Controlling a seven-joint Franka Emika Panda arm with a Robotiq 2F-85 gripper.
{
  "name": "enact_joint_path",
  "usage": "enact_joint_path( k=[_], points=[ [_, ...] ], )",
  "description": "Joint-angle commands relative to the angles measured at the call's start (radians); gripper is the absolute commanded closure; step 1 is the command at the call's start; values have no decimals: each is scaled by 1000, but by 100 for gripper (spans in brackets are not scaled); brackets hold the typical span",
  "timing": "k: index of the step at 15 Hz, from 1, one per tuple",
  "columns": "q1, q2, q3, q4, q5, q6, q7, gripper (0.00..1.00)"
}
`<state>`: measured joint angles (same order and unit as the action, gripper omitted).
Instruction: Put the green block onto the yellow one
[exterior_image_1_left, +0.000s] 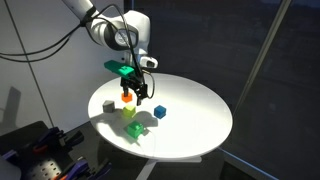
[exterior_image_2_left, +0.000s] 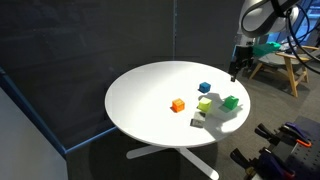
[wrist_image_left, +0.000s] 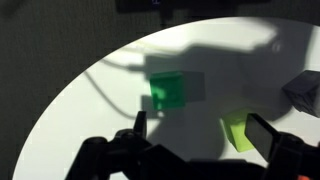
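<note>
Green block sits flat on the white worktop, ahead of the fingers and apart from them. In the wrist view it lies a little toward the finger on the left side of that picture. The fingers are spread wide with nothing between them, and they hang above the worktop and touch no cube. The yellow one rests nearer than the green block, just inside the finger on the picture's right and under the arm's shadow. It stands apart from the green block, not touching it.

In both exterior views the cubes lie in a loose line: the green block, then the yellow one, then an orange cube. A blue cube stands off to one side of that line. A small grey cube shows beyond the right-hand finger in the wrist view.
</note>
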<state>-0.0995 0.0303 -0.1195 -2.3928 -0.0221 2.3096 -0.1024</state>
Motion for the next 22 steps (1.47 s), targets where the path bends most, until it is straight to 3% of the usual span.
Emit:
enact_joint_path(
  k=[1,10,22],
  points=[
    [-3,28,6,-4,-7,51,3,0],
    [5,139,18,-11,-15,190,8,0],
    [-11,210,15,12,-42,209,-49,0]
  ],
)
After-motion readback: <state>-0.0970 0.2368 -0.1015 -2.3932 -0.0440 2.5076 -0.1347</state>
